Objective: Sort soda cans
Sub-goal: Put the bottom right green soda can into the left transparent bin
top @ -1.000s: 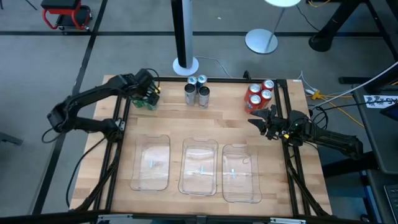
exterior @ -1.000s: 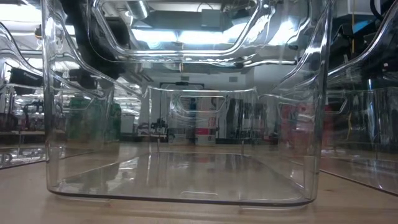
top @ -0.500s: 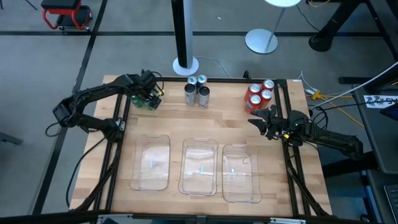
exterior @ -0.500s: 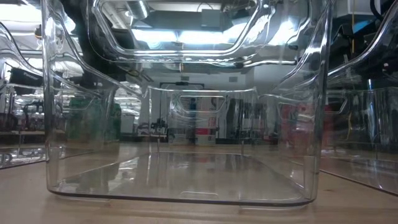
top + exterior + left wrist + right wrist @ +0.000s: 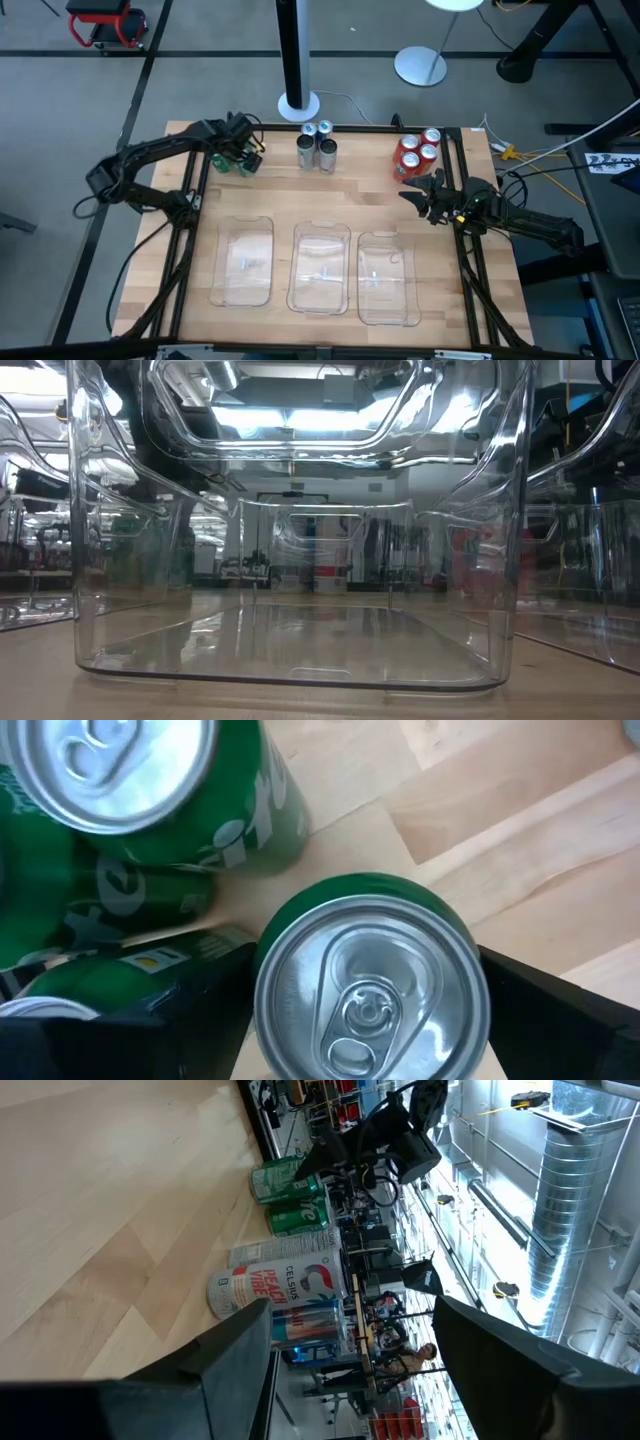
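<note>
Several green soda cans [image 5: 222, 160] stand in a group at the table's far left, and my left gripper [image 5: 243, 160] is above them, pointing down. In the left wrist view it [image 5: 365, 1000] is open around one green can [image 5: 370, 985], with other green cans [image 5: 150, 810] right beside it. Silver-grey cans [image 5: 316, 146] stand at the far middle. Red cans [image 5: 418, 152] stand at the far right. My right gripper [image 5: 417, 193] is open, just on the near side of the red cans, touching nothing. Its wrist view [image 5: 350, 1350] looks across the table at the silver-grey cans [image 5: 280, 1285]. My left gripper has one green can between its two open fingers, not gripped. The fingers come from above, pointing down. The can is upright; whether its base is on the table I cannot tell.
Three clear plastic trays [image 5: 243, 262] [image 5: 320, 268] [image 5: 388, 278] lie side by side on the near half of the table. The low view looks through the middle tray's walls [image 5: 290, 590]. Bare wood lies between the trays and the cans. Black frame rails [image 5: 185, 240] run along both sides.
My left gripper has come down slightly, and one green can now stands a little apart from the rest of its group. The right arm has kept still.
</note>
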`<act>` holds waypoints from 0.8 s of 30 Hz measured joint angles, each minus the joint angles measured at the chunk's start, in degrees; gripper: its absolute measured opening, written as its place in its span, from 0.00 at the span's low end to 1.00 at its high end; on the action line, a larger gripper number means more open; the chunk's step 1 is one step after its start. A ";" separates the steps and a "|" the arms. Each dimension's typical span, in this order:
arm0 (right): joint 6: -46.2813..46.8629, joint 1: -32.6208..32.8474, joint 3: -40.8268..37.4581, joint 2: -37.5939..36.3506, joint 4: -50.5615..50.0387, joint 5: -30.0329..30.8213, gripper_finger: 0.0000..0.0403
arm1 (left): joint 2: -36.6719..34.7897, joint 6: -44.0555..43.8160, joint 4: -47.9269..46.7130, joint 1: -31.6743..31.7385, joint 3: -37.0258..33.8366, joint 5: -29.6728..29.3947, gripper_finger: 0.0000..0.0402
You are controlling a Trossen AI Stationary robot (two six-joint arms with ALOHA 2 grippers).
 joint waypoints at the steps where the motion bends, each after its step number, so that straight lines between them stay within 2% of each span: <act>1: 0.00 0.02 0.00 0.00 0.00 0.01 0.69 | 0.39 -0.16 -0.05 0.00 0.00 0.02 0.83; 11: -0.15 0.00 -0.02 -0.01 -0.01 0.04 0.69 | 3.92 -0.26 0.14 0.00 0.01 0.13 0.81; 15: -0.17 0.01 -0.02 -0.01 0.00 0.07 0.69 | 3.74 -0.13 -0.10 0.00 0.04 0.14 0.75; 24: -0.20 0.00 -0.02 -0.02 -0.01 0.13 0.69 | 1.20 0.52 -5.70 -0.09 2.21 0.55 0.75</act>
